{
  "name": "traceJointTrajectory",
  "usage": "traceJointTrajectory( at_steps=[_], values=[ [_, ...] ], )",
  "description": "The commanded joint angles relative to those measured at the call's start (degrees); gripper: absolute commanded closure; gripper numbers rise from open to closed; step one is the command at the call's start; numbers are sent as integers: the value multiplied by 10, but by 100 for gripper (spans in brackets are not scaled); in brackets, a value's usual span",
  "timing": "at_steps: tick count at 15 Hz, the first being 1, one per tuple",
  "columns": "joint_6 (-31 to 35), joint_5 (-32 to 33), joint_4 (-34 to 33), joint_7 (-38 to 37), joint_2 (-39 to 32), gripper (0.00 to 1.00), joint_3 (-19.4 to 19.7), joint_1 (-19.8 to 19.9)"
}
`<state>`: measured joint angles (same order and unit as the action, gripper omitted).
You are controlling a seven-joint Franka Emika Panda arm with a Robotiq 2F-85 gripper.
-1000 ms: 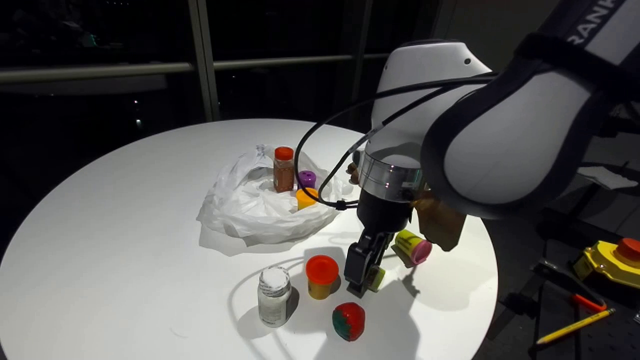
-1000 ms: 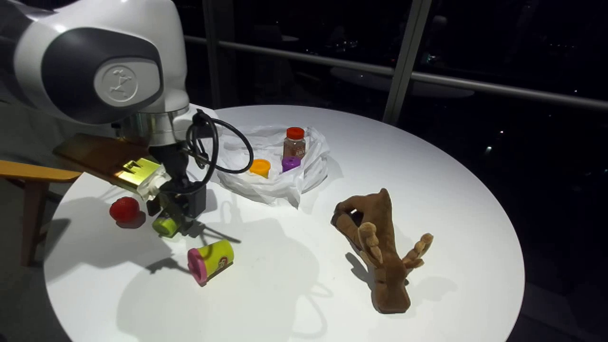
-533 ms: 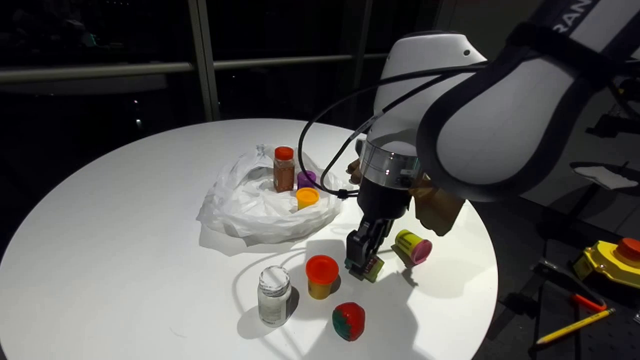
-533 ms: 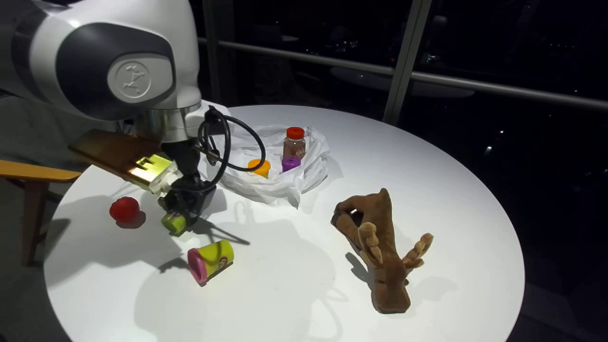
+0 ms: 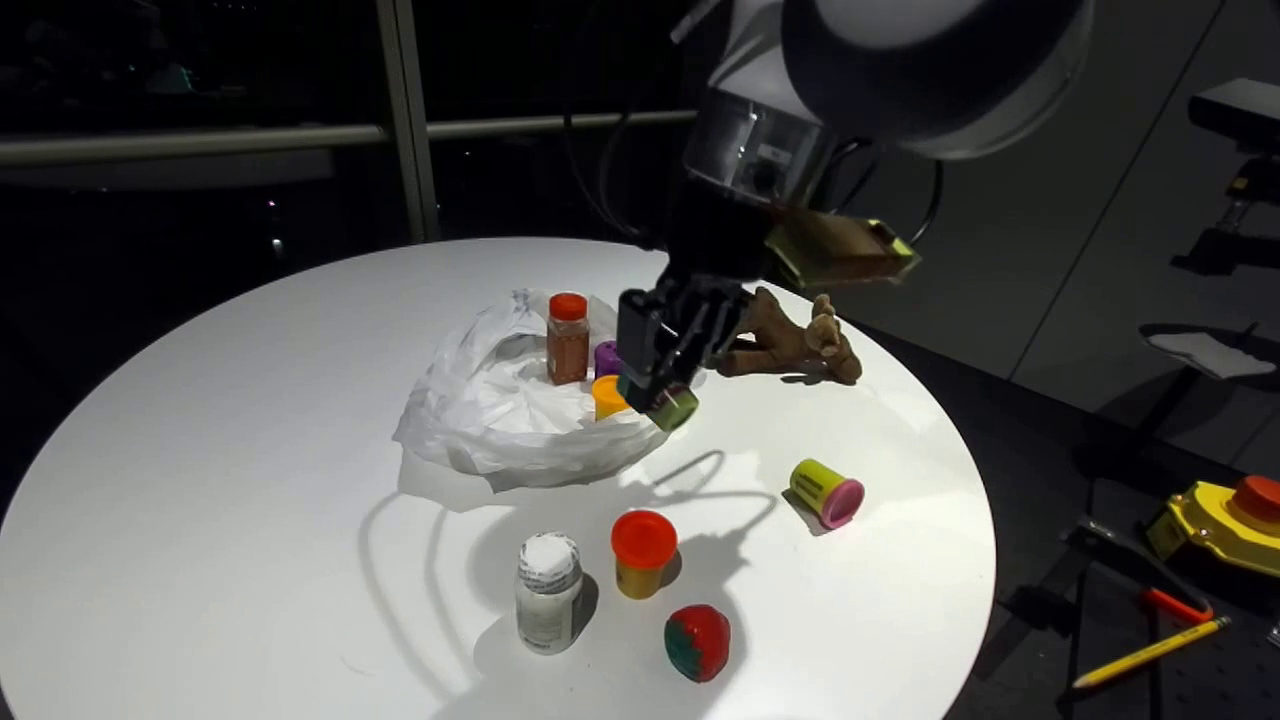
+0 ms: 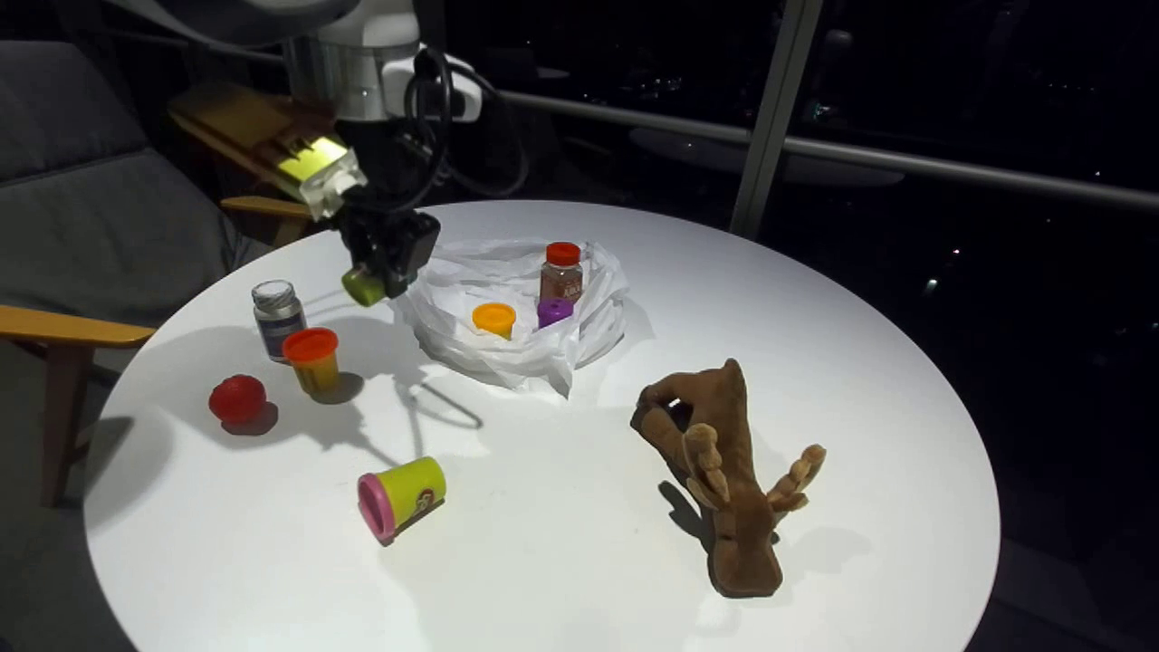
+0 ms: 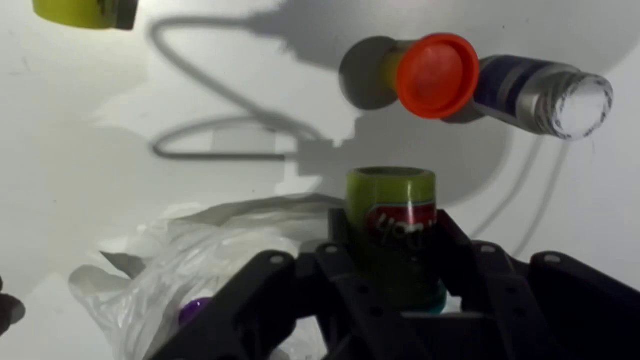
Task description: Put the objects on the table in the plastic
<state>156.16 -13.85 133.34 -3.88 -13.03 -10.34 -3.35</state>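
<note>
My gripper point(image 7: 392, 225) is shut on a small green can point(image 7: 400, 186) with a teal lid, lifted clear of the table point(image 5: 250, 520). It hangs beside the rim of the white plastic point(image 6: 543, 369). Inside the plastic stand a red-capped brown bottle point(image 5: 568, 350), an orange-lidded can point(image 6: 494, 319) and a purple item point(image 6: 555, 314). Around on the table top are an upright red-lidded can point(image 5: 644, 545), a white-grey jar point(image 5: 548, 598) and a red strawberry point(image 5: 698, 643). A pink-lidded yellow-green can point(image 6: 403, 495) lies on its side. The brown plush toy point(image 6: 744, 521) lies further off.
Bunched edges of the plastic stand up around its contents. An armchair point(image 6: 81, 199) is close to the table in an exterior view. Beyond the table edge are a yellow box with a red button point(image 5: 1225, 525) and a pencil point(image 5: 1150, 652).
The gripper has closed on the green can and raised it off the table, then carried it toward the plastic. The red-lidded can and the jar have come into view behind it.
</note>
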Motion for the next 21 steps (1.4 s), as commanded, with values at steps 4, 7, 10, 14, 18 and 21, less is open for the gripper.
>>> traceJointTrajectory(
  at_steps=[4,7,10,14,18,21],
  values=[
    [1,6,-158,-105,-116,81,34,-30],
    [-2,4,-223,-137,-183,81,50,-41],
    [11,7,-278,-161,-230,81,67,-56],
    [25,5,-340,-191,-270,81,85,-71],
    [16,16,-399,-223,-316,81,112,-95],
    [-2,10,-433,-235,-342,74,109,-100]
  ],
)
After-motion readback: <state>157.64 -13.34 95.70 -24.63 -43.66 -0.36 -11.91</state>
